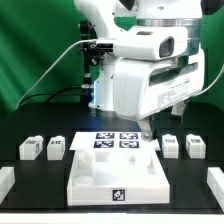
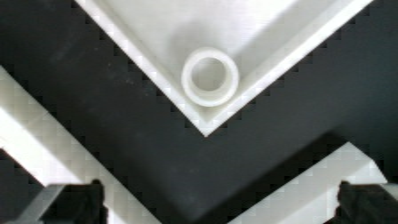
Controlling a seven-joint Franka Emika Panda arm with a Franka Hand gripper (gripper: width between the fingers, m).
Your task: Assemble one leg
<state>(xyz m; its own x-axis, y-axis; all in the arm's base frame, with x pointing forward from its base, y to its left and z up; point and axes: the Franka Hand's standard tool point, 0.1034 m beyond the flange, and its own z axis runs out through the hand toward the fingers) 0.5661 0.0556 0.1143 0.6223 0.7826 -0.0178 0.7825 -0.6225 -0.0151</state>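
Poised over the tray (image 1: 115, 178) corner with gripper (image 1: 148, 128) fingers (image 2: 71, 205) spread wide; round socket (image 2: 210, 78) centred between them, further ahead. Just beside the fingers, toward the exterior view's right: nearest leg (image 1: 171, 146), lying flat.

The black counter (image 1: 190, 196) carries a white tray (image 1: 110, 172) at its middle. Just behind the tray lies the marker board (image 1: 113, 141). To the exterior view's left of the tray lie the outer left leg (image 1: 30, 149) and inner left leg (image 1: 56, 147). To its right lie the inner right leg (image 1: 171, 146) and outer right leg (image 1: 196, 146), all apart from it. White blocks (image 1: 6, 181) (image 1: 215, 180) sit at both frame edges.
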